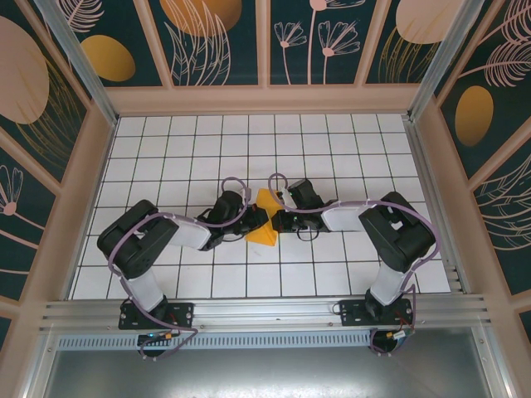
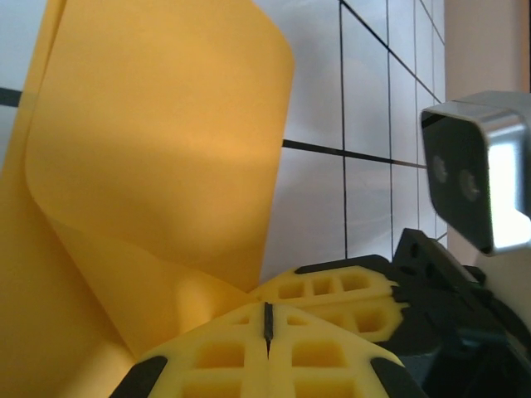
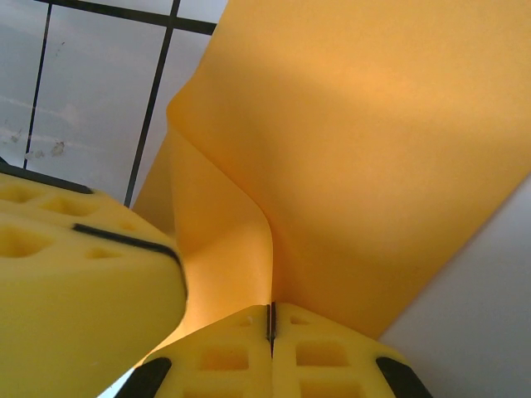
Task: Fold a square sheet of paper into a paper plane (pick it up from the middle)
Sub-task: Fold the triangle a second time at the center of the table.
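L gripper (image 2: 267,325) & R gripper (image 3: 270,322) both clamped shut on the square sheet of paper (image 1: 265,235), tip-to-tip at centre of table (image 1: 166,149). Sheet curled, no plane shape yet. Early stage, I'd say: most folds left.

A robot test booth (lab-like): gridded table (image 1: 166,149), patterned wall panels (image 1: 332,41).

The square sheet of paper (image 2: 158,141) is thin, smooth and matt, the fingers (image 2: 207,365) of the left gripper (image 2: 267,311) are yellow plastic, the table (image 1: 332,141) looks smooth, and the near rail (image 1: 265,311) is metal.
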Robot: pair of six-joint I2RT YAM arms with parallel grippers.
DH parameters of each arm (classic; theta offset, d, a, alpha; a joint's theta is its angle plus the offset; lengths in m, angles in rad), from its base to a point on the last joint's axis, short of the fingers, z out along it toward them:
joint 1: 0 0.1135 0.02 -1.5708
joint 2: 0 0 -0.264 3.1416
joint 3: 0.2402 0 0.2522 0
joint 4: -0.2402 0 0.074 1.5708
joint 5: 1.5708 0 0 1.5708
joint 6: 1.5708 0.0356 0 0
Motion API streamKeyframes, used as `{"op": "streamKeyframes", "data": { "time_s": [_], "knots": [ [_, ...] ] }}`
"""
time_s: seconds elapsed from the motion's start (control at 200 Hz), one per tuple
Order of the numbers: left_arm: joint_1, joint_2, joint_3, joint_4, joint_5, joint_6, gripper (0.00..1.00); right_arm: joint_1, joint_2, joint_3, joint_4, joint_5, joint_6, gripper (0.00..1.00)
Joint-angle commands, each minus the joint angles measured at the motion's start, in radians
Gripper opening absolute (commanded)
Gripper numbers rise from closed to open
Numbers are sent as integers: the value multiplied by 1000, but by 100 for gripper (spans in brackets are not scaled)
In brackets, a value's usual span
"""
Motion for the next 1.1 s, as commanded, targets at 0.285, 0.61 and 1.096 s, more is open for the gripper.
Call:
{"op": "streamKeyframes", "data": {
  "time_s": [0.285,0.61,1.096],
  "knots": [
    [5,104,42,-68,-8,-12,0,15,45,-30,-72,36,3,5],
    [7,124,1,-54,-12,-46,0,8,-108,14,-134,86,54,26],
    [8,103,-16,-30,-7,-45,0,108,-205,-131,91,-51,403,7]
  ]
}}
